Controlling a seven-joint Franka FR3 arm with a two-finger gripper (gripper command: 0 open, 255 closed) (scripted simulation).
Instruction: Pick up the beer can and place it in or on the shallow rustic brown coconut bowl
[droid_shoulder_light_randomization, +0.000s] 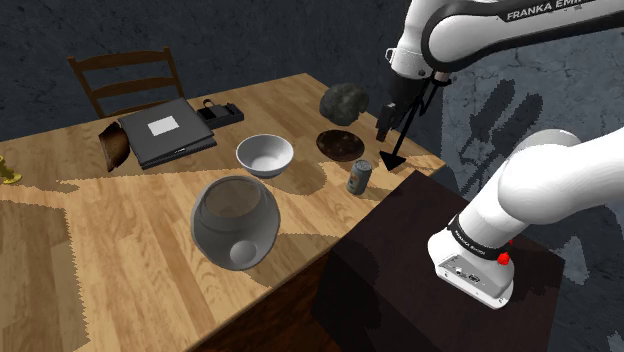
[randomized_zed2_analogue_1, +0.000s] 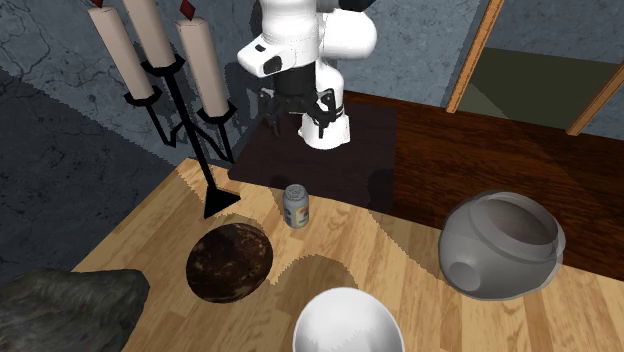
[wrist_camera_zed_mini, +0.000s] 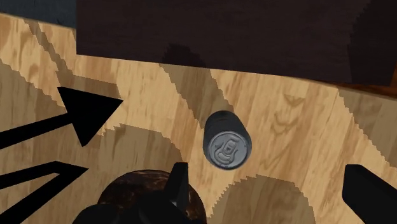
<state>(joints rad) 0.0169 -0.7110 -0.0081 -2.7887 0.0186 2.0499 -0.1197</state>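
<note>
Hovered with the end effector (droid_shoulder_light_randomization: 385, 128) above the beer can (droid_shoulder_light_randomization: 360, 177), fingers apart.

Held the two black fingers (wrist_camera_zed_mini: 179, 186) wide from each other, clasping nothing, with the grey top of the can seen below, in the gap and closer to one finger. Found the can upright on the wooden worktop (droid_shoulder_light_randomization: 120, 235), near the edge beside the dark stand (droid_shoulder_light_randomization: 400, 260). Found the shallow dark brown bowl (randomized_zed2_analogue_1: 229, 262) just beside the can, not touching it, and the pointed foot of the black candle holder (randomized_zed2_analogue_1: 218, 203) near both. Noted farther on the worktop a white bowl (droid_shoulder_light_randomization: 265, 153), a grey round pot (droid_shoulder_light_randomization: 233, 220) and a dark rock (droid_shoulder_light_randomization: 343, 100).
</note>
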